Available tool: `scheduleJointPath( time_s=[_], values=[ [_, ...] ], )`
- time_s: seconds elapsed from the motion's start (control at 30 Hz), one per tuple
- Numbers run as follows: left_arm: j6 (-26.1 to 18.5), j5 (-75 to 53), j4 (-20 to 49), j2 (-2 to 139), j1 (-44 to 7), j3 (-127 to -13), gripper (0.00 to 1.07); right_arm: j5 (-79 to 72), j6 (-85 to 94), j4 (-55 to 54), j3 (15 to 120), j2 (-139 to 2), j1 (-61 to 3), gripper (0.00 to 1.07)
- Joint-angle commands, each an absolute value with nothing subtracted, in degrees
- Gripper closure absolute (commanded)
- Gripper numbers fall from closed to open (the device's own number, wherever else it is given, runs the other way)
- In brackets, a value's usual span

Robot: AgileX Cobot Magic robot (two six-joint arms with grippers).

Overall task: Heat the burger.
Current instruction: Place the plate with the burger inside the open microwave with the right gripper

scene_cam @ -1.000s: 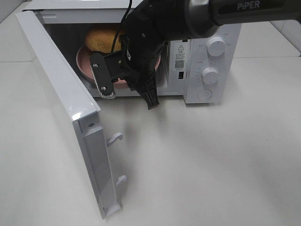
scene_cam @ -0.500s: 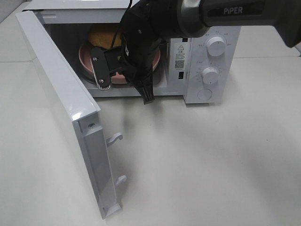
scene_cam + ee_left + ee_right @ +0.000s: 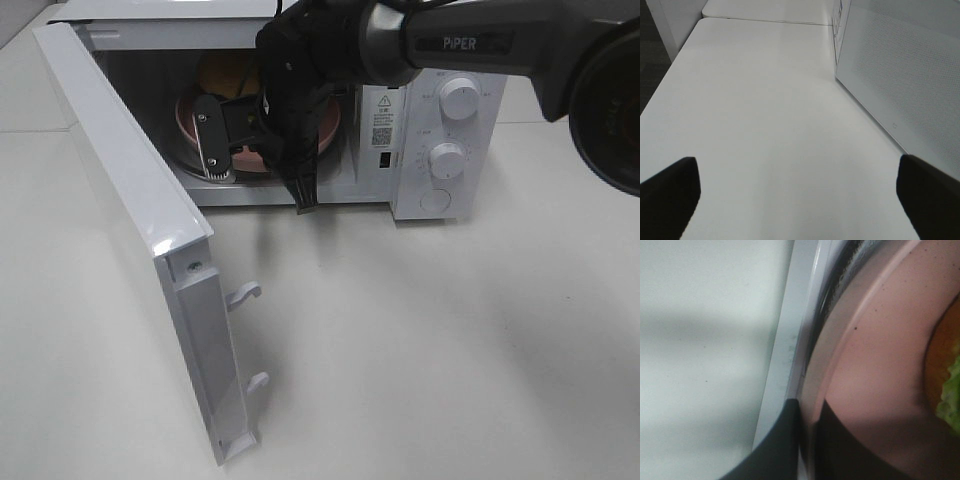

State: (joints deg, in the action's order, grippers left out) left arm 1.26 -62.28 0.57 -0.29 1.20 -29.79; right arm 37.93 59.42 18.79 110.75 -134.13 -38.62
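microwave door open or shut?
Open: the door stands swung wide, the cavity is exposed, and the burger on the pink plate is visible inside.

1 high camera looks down at the open white microwave oven [image 3: 440, 110]. The left wrist camera skims the white tabletop [image 3: 765, 125] past the left pincer [image 3: 800, 200], sharing the oven door [image 3: 900, 75]. The right wrist one crowds the shared pink round plate [image 3: 880, 355].

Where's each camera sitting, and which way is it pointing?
Exterior high: above, looking down on the open microwave; right arm reaches inside.
Left wrist: along the table toward the door; left hand open.
Right wrist: close on the plate its right hand pinches, burger on it.
Shared: exterior and right wrist both show plate and burger.
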Motion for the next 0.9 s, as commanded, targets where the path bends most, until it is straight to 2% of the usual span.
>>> scheduleJointPath(
  time_s=[0.03,0.2,0.5,0.9],
  values=[
    [1.1,-61.4,0.7,-1.1,0.9,-29.6,0.06,34.2,60.6,19.5,112.1,-133.6,-38.4,1.07],
    [1.1,-61.4,0.7,-1.1,0.9,-29.6,0.06,33.9,63.8,17.3,112.4,-134.0,-38.4,1.07],
    [1.1,-61.4,0.7,-1.1,0.9,-29.6,0.06,35.5,63.7,14.8,118.8,-137.5,-38.5,1.07],
    [1.1,-61.4,0.7,-1.1,0.9,-29.6,0.06,35.2,63.9,13.9,119.5,-138.4,-38.8,1.07]
  ],
)
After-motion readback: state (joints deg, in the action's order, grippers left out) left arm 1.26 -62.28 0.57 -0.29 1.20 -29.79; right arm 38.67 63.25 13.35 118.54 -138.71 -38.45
